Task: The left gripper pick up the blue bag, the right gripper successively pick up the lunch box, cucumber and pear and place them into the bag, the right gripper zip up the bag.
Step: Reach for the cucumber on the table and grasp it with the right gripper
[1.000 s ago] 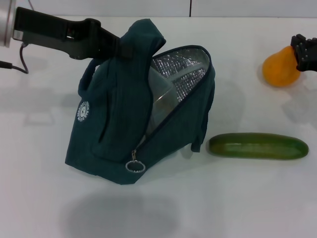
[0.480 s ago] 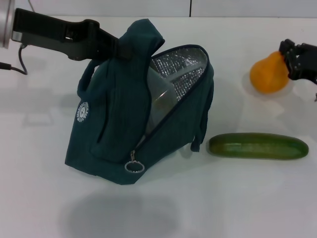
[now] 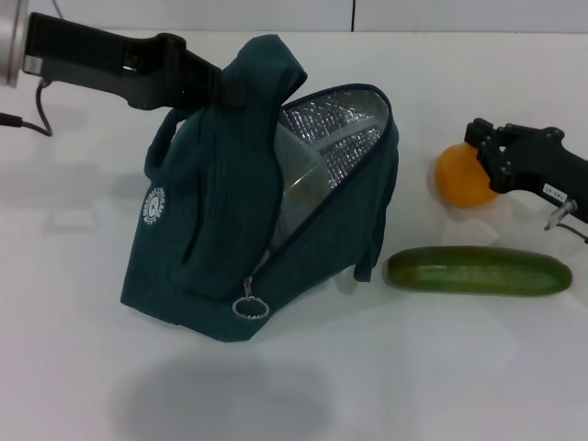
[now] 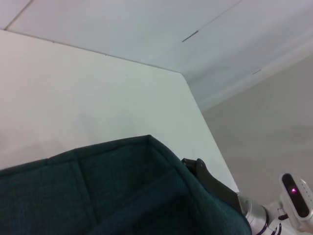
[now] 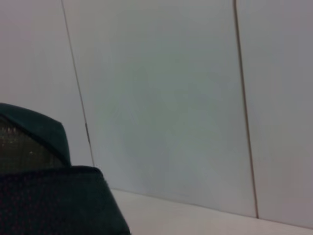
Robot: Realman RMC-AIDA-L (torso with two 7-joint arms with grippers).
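The blue bag (image 3: 220, 230) stands tilted on the white table, its mouth open to the right and its silver lining showing. My left gripper (image 3: 219, 90) is shut on the bag's top fabric and holds it up. Inside the opening lies the clear lunch box (image 3: 299, 188). To the right of the bag, my right gripper (image 3: 485, 158) is shut on the orange pear (image 3: 457, 175), just above the table. The green cucumber (image 3: 478, 271) lies flat below the pear. Bag fabric (image 4: 112, 196) fills the lower left wrist view. The right wrist view catches the bag's edge (image 5: 44, 196).
The zipper ring (image 3: 249, 308) hangs at the bag's lower front. A black cable (image 3: 28, 119) trails from the left arm at the far left. The table's far edge (image 3: 459, 33) meets a wall behind.
The right gripper has carried the pear leftward and nearer, from the far right edge toward the bag's opening. The bag, left gripper and cucumber have stayed put.
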